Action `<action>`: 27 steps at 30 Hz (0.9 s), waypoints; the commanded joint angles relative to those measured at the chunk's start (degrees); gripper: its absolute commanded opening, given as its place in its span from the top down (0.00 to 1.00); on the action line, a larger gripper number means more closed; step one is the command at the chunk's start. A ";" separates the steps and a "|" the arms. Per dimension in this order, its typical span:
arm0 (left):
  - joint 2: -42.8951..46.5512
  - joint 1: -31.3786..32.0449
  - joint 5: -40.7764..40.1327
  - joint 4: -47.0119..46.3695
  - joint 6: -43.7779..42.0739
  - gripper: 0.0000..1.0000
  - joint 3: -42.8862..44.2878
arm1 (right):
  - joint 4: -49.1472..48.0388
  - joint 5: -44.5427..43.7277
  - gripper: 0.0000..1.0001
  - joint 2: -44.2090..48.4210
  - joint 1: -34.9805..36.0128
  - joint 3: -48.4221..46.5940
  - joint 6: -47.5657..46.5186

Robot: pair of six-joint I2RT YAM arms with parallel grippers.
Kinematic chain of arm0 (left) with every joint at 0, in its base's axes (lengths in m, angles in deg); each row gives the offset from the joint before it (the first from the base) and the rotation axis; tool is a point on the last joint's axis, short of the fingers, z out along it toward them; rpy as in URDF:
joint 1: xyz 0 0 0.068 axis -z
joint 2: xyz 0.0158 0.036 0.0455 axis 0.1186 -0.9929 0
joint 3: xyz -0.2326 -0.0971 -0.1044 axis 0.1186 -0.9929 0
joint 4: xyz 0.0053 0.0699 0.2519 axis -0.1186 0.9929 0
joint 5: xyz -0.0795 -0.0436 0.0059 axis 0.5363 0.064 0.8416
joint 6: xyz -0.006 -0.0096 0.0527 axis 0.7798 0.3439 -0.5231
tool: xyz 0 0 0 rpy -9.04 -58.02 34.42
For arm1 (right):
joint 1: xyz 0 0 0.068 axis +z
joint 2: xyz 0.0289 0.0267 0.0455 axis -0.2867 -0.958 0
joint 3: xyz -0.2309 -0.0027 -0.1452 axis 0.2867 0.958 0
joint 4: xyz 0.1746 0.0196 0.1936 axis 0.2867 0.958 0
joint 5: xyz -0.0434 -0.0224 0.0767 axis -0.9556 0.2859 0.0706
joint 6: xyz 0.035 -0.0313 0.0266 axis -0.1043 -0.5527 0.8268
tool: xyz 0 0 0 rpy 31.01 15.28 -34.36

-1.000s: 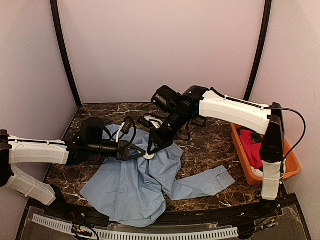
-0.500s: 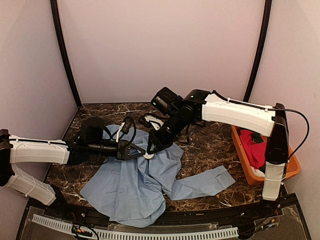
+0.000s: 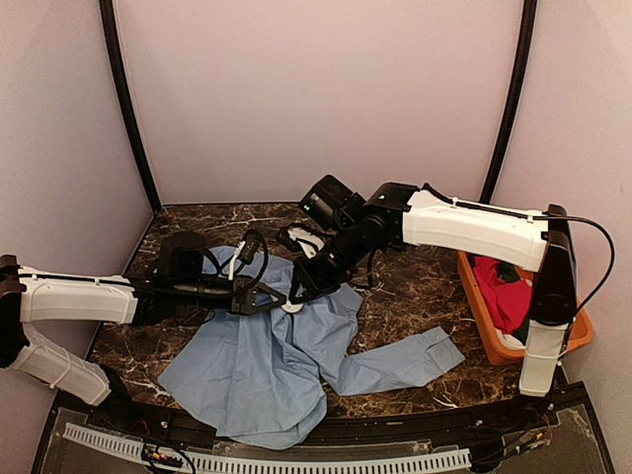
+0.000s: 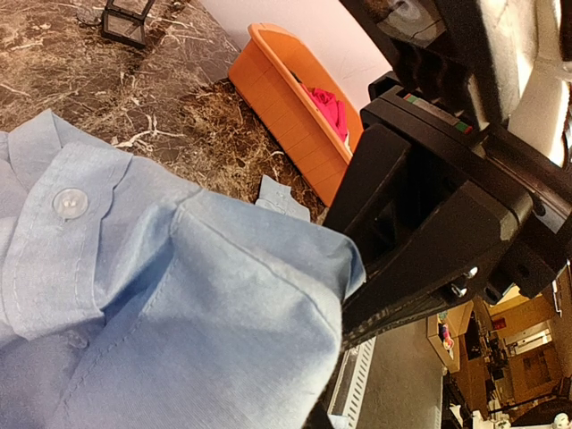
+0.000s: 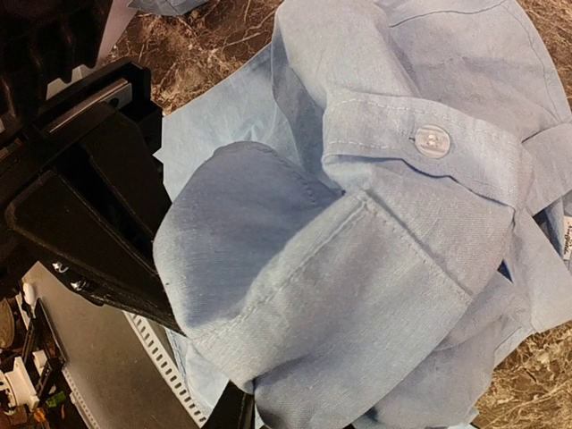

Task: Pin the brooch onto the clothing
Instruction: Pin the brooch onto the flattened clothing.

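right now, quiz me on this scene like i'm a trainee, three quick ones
1. True or false: the red garment lies in the orange bin.
2. The left end effector and right end effector meet over: A the blue shirt, B the bin, C bare table.
3. Fill in: both wrist views show a white ___ sewn on the shirt.
Key: 1 true; 2 A; 3 button.

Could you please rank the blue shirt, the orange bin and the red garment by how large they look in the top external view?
1. The blue shirt, by far the largest.
2. The orange bin, partly hidden.
3. The red garment, lying inside the bin.
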State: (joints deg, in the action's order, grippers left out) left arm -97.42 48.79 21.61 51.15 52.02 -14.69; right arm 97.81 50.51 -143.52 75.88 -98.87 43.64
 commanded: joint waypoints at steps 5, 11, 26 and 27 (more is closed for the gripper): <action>2.02 0.83 3.61 -7.14 0.80 0.99 1.44 | -7.38 -0.84 0.84 -1.30 0.54 2.36 3.53; 2.14 0.83 3.52 -7.54 0.89 0.99 0.93 | -7.58 -0.59 0.82 -1.38 0.52 2.21 3.72; 2.42 0.83 3.44 -7.76 1.06 0.99 0.45 | -11.88 0.59 0.80 0.05 0.24 3.31 8.26; 2.48 0.78 3.43 -7.80 1.02 0.99 0.43 | -12.23 0.67 0.80 0.10 0.20 3.46 8.49</action>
State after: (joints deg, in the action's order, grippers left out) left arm -97.42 48.52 21.35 51.54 52.85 -14.93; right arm 94.38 51.17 -143.30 75.86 -96.77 49.46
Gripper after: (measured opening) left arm 0.044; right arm 0.200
